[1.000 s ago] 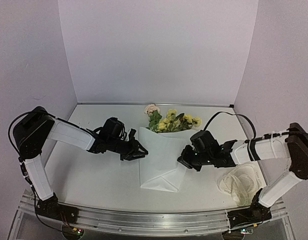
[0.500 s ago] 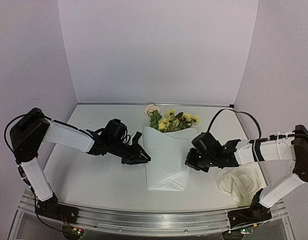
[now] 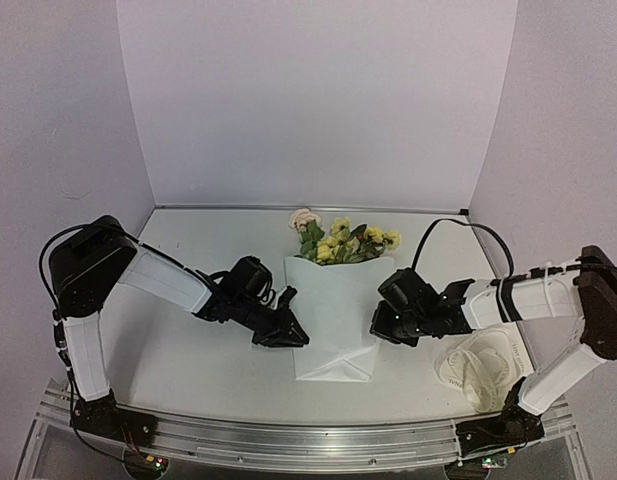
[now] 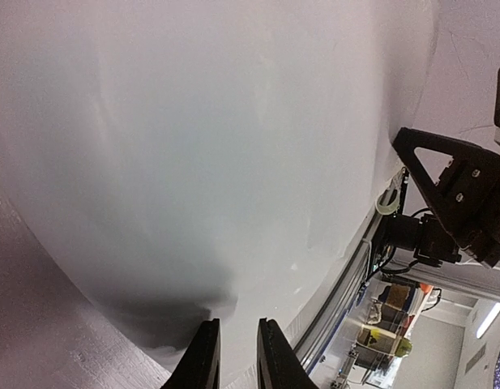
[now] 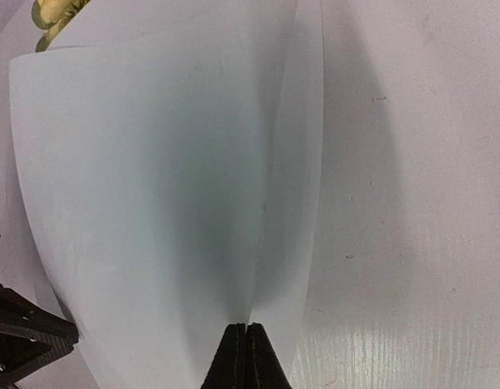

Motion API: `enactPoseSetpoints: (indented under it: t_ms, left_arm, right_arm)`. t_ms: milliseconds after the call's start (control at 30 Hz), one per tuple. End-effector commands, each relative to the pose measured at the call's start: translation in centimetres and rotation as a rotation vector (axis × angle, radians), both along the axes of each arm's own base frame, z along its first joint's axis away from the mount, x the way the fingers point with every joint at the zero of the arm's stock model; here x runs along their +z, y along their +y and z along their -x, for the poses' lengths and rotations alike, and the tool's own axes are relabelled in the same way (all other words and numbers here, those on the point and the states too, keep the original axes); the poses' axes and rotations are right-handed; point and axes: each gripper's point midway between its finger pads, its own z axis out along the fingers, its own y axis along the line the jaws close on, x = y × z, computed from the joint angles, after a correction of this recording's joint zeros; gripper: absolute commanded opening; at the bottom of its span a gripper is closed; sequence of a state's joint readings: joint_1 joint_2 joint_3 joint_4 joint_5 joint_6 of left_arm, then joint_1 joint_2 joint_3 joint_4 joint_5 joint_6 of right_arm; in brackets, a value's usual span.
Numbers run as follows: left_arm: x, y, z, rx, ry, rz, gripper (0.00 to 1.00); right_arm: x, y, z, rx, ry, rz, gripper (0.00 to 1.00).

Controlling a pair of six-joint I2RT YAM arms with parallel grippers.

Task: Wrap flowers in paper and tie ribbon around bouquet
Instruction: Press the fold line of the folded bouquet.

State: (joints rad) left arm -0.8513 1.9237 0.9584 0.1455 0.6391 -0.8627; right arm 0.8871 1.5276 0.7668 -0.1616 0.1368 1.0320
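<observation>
The white paper (image 3: 333,318) lies folded lengthwise over the stems in the middle of the table. The flowers (image 3: 343,243), yellow blossoms with one pale rose, stick out of its far end. My left gripper (image 3: 293,331) is at the paper's left fold near the front. Its jaws (image 4: 237,347) stand a narrow gap apart over the paper (image 4: 217,162), with nothing pinched between them. My right gripper (image 3: 380,326) is at the right edge, shut (image 5: 246,328) on a crease of the paper (image 5: 152,203). The ribbon (image 3: 483,365) lies in loose loops at the front right.
The grey-white table (image 3: 178,370) ends at a metal rail (image 3: 288,440) along the near edge. Lilac walls close in the back and both sides. The right arm's forearm (image 3: 518,298) hangs just above the looped ribbon.
The paper has been folded narrower and has shifted slightly right. My left gripper moved right and nearer along the left fold, its jaws narrowing. The right gripper stayed shut on the right edge.
</observation>
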Motion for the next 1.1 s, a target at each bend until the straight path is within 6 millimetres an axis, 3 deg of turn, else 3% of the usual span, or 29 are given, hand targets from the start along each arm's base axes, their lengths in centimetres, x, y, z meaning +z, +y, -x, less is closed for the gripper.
enactPoseSetpoints:
  t_ms: [0, 167, 333, 633, 900, 1067]
  left_arm:
    - [1.6, -1.6, -0.8, -0.028, -0.035, 0.051, 0.18]
    - [1.4, -1.7, -0.6, -0.025, -0.031, 0.046, 0.18]
    - [1.2, -1.7, -0.6, -0.024, -0.026, 0.043, 0.18]
    - [1.2, -2.0, -0.4, -0.028, -0.022, 0.045, 0.18]
    - [1.4, -2.1, -0.3, -0.024, -0.024, 0.044, 0.17]
    - [1.7, -2.1, -0.5, -0.019, -0.031, 0.044, 0.17]
  right_arm:
    - [2.3, 0.6, -0.5, 0.016, -0.047, 0.031, 0.12]
    - [3.2, 0.3, 0.5, 0.031, -0.04, 0.032, 0.29]
    - [2.8, 0.6, 2.6, 0.061, -0.001, -0.001, 0.45]
    - [0.5, 0.8, 5.8, 0.064, 0.077, -0.018, 0.49]
    - [-0.8, 3.3, 6.2, 0.076, 0.114, -0.097, 0.54]
    - [-1.7, 3.8, 6.3, 0.062, 0.13, -0.112, 0.57]
